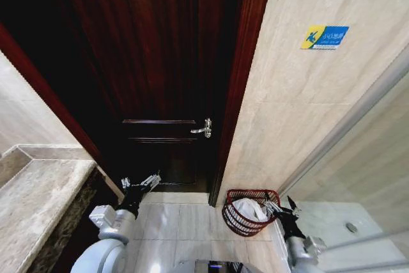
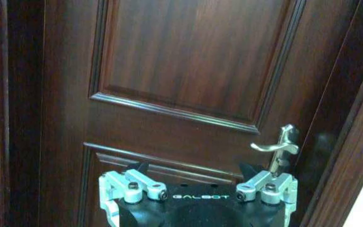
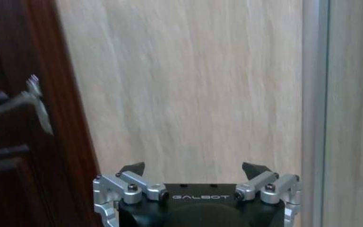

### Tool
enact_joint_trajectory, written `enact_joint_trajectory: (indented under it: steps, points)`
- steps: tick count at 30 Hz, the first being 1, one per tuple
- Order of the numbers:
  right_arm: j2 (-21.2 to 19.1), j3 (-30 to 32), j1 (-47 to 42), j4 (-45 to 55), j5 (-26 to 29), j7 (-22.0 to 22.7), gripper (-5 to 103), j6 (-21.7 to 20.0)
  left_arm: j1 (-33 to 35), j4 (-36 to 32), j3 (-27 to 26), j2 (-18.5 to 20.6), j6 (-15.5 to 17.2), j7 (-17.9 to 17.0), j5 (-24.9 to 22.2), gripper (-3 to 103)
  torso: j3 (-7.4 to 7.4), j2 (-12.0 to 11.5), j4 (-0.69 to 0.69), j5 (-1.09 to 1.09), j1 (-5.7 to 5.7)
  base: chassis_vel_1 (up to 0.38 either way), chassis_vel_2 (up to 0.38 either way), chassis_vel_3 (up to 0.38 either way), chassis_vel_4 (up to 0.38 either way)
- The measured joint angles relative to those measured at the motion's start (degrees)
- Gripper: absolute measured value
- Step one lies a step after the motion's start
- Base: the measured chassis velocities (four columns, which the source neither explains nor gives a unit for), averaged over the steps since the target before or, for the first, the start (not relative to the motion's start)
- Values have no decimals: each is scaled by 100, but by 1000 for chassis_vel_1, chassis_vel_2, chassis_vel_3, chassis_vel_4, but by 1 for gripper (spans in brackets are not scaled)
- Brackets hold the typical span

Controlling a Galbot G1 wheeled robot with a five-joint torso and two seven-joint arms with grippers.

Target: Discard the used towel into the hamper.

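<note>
We see the towel (image 1: pixel 248 210) already lying in the hamper (image 1: pixel 238 220) by the wall, so our left claw (image 1: pixel 142 185) and right claw (image 1: pixel 281 208) hang apart, empty.

Counting what's showing up here: one hamper (image 1: pixel 250 212) sitting on the floor with one white towel (image 1: pixel 248 210) lying in it, one dark door (image 1: pixel 160 75) carrying one silver handle (image 1: pixel 203 129), one blue-yellow sticker (image 1: pixel 324 36) on the wall, and two tools, left tool (image 1: pixel 142 184) and right tool (image 1: pixel 281 207).
</note>
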Motion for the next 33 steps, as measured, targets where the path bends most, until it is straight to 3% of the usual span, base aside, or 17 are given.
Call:
enact_joint_trajectory:
  steps: [10,17,33]
  points:
    - [263,-77,-459,997,-655,-2,100,571,0,0,0,0,0,0,0,97,0,-1,0,1,1,0,0,0,0]
    - [338,-143,-682,1489,-666,4,100,601,0,0,0,0,0,0,0,97,0,-1,0,0,1,0,0,0,0]
    - [324,-143,-587,1354,-806,-53,100,607,0,0,0,0,0,0,0,97,0,-1,0,1,1,0,0,0,0]
